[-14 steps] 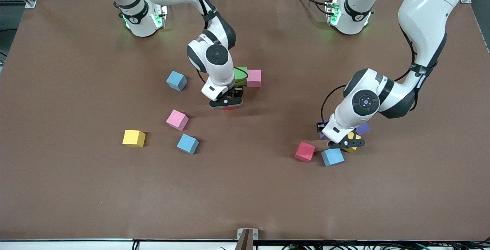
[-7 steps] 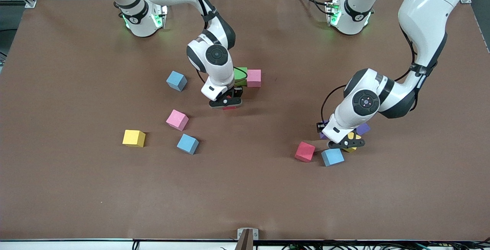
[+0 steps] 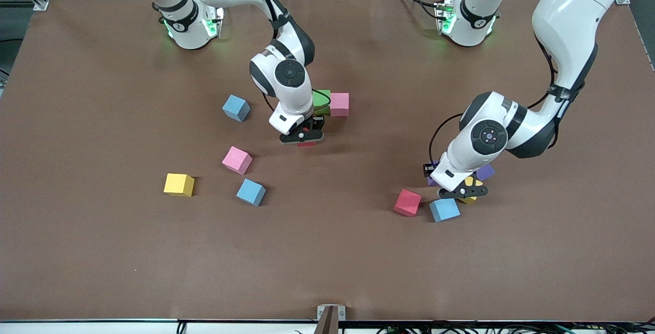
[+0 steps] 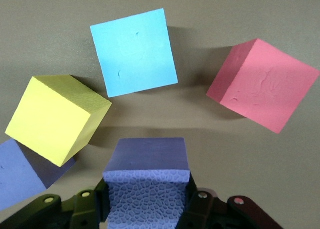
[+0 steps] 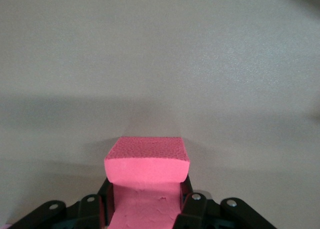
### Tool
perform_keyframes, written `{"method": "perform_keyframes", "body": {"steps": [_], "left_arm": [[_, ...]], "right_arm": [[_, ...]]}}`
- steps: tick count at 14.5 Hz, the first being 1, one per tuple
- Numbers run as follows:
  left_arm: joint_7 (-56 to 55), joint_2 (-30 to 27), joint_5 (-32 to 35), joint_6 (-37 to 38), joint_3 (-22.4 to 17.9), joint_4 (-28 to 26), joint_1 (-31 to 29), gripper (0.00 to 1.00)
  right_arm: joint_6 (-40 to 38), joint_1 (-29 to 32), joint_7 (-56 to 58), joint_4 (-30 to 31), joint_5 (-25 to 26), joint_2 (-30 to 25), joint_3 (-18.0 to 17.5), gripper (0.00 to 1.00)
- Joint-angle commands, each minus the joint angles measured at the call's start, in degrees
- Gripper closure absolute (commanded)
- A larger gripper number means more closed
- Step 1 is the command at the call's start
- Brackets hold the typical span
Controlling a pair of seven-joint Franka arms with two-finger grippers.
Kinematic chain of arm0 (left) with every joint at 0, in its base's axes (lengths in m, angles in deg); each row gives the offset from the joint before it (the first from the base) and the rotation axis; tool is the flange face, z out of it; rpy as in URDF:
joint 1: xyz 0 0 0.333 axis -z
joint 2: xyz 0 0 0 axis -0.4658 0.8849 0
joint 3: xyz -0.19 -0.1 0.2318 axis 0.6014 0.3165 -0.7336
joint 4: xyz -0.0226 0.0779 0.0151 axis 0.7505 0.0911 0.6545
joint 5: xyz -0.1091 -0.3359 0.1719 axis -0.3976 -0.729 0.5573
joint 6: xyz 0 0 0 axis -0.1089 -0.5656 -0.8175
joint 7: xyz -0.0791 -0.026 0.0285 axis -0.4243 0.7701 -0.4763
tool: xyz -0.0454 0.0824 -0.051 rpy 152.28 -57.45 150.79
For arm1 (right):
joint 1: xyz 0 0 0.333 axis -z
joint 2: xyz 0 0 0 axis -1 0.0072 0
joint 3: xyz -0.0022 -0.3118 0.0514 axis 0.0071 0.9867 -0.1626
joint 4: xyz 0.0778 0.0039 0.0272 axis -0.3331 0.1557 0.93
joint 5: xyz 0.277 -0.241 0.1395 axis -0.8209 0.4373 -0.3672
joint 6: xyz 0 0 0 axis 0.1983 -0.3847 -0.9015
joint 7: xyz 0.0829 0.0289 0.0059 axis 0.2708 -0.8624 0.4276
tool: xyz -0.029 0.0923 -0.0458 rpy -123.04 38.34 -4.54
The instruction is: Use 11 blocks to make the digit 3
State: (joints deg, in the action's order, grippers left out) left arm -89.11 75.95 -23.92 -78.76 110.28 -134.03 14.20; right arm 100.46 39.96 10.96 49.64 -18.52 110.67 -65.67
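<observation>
Blocks scattered on brown table (image 3: 77, 252), 10 visible in front view plus those in the grippers.

Right gripper (image 3: 302, 137) sits low near table centre, just nearer the camera than the green block (image 3: 321, 99) and pink block (image 3: 339, 104), which touch side by side. Its jaws are clamped on a red block (image 5: 147, 161); right wrist view shows the cube squeezed between both fingers, and front view shows only a red sliver (image 3: 307, 144) under the claw.

Left gripper (image 3: 463, 190) is low toward the left arm's end of the table, clamped on a purple block (image 4: 146, 181), seen pinched between its fingers in left wrist view. In front view that block is mostly hidden by the wrist. Clustered around it: a 2nd purple block (image 3: 485, 172), a yellow block (image 3: 470, 198) touching the gripper area, a light blue block (image 3: 444, 209) just nearer the camera, and a red-pink block (image 3: 408, 202) beside the blue one, apart from it.

Toward the right arm's end: a light blue block (image 3: 236, 107), a pink block (image 3: 237, 160) nearer the camera, another light blue block (image 3: 250, 192) near that, and a yellow block (image 3: 178, 184), all apart from each other.

No digit 3 formed yet; only the green and pink pair touch.
</observation>
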Motion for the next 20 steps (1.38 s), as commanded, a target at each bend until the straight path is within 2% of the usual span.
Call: {"method": "perform_keyframes", "body": {"steps": [1,2,7,11,12,15,18,20], "left_arm": [[-0.53,-0.45,-1.03,1.13,0.51,0.13,-0.24,0.60],[-0.53,-0.45,-1.03,1.13,0.51,0.22,-0.24,0.60],[-0.53,-0.71,-1.03,1.13,0.59,0.13,-0.24,0.60],[-1.40,-0.89,-1.12,1.13,0.59,0.22,-0.33,0.60],[-2.46,-0.89,-1.03,1.13,0.59,0.22,-0.24,0.60],[-3.52,-0.97,-1.03,1.13,0.68,0.31,-0.06,0.60],[-5.71,-0.89,-1.03,1.13,0.68,0.31,0.64,0.60],[-7.38,-0.89,-1.03,1.13,1.29,0.31,0.82,0.60]], "right_arm": [[0.73,0.32,-0.65,1.02,0.62,-0.41,-0.07,0.54],[0.38,0.49,-0.65,1.02,0.62,-0.41,-0.07,0.01],[-0.06,0.58,0.31,0.84,0.62,-0.84,0.11,0.00],[-8.21,2.78,-1.00,-1.00,-0.17,-4.35,0.37,0.00],[-9.54,4.35,-1.18,-1.01,-0.78,-5.84,0.37,0.00],[-9.81,8.74,-1.44,-0.92,-6.75,-9.10,0.46,0.00],[-12.79,13.31,-1.09,-1.00,-6.25,-10.95,1.16,0.00],[-16.30,15.87,-1.01,-1.70,-6.15,-11.48,3.70,0.00]]}}
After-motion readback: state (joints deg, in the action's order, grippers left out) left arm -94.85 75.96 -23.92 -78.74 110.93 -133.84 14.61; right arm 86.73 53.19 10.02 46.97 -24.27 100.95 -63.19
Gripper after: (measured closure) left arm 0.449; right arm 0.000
